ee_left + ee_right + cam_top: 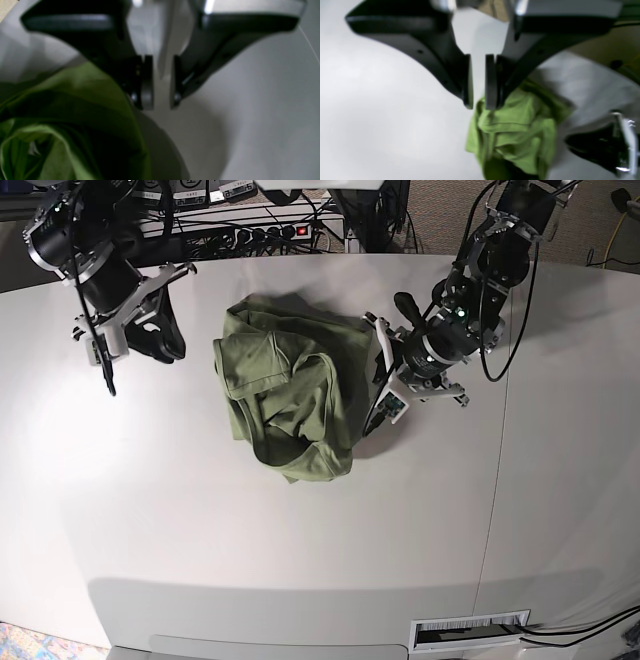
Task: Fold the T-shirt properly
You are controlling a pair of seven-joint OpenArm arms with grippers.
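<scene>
The olive-green T-shirt (290,390) lies crumpled in a heap at the middle of the white table (200,520). My left gripper (383,380) hovers above the table at the shirt's right edge. In the left wrist view its jaws (161,102) stand slightly apart with only bare table between them, and the shirt (75,107) bunches just to their left. My right gripper (168,338) hovers to the left of the shirt, clear of it. Its fingers (478,105) are a narrow gap apart and hold nothing, with the T-shirt (515,135) beyond the tips.
A power strip and cables (250,225) run along the table's back edge. A slotted vent (470,632) sits at the front right edge. The left arm's gripper (607,147) shows at the lower right of the right wrist view.
</scene>
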